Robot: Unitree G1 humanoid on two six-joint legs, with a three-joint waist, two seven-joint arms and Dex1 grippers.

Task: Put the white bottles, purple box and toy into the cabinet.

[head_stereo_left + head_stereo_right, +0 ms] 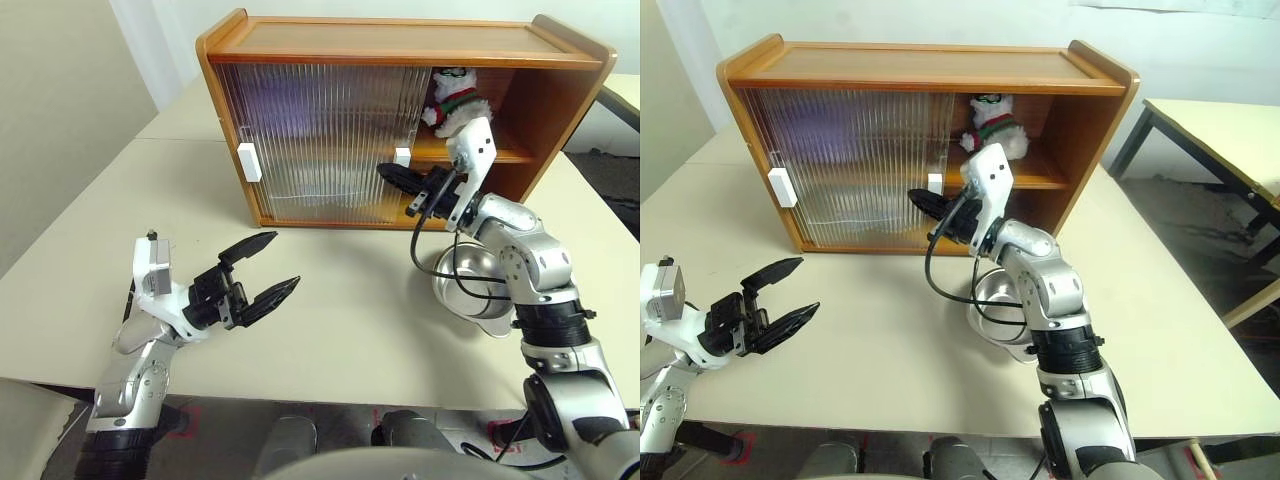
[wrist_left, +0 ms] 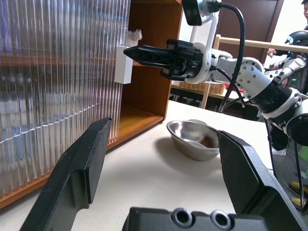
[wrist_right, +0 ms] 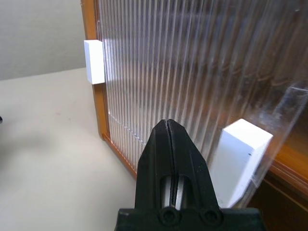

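The toy (image 1: 455, 100) sits on the cabinet's (image 1: 400, 45) top shelf, upper right of the frame. The clenched right pincer (image 1: 388, 173) is beside the door handle (image 1: 403, 157); next it likely slides that door. The left pincer (image 1: 265, 265) waits released over the worktop (image 1: 340, 320).

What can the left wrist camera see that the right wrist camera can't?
Left wrist view: the steel bowl on the table, the open left gripper, and the right gripper seen from the side. Right wrist view: the second white handle at the cabinet's far edge, and the shut right gripper seen from behind. Both: the cabinet's ribbed sliding door and the nearer white handle.
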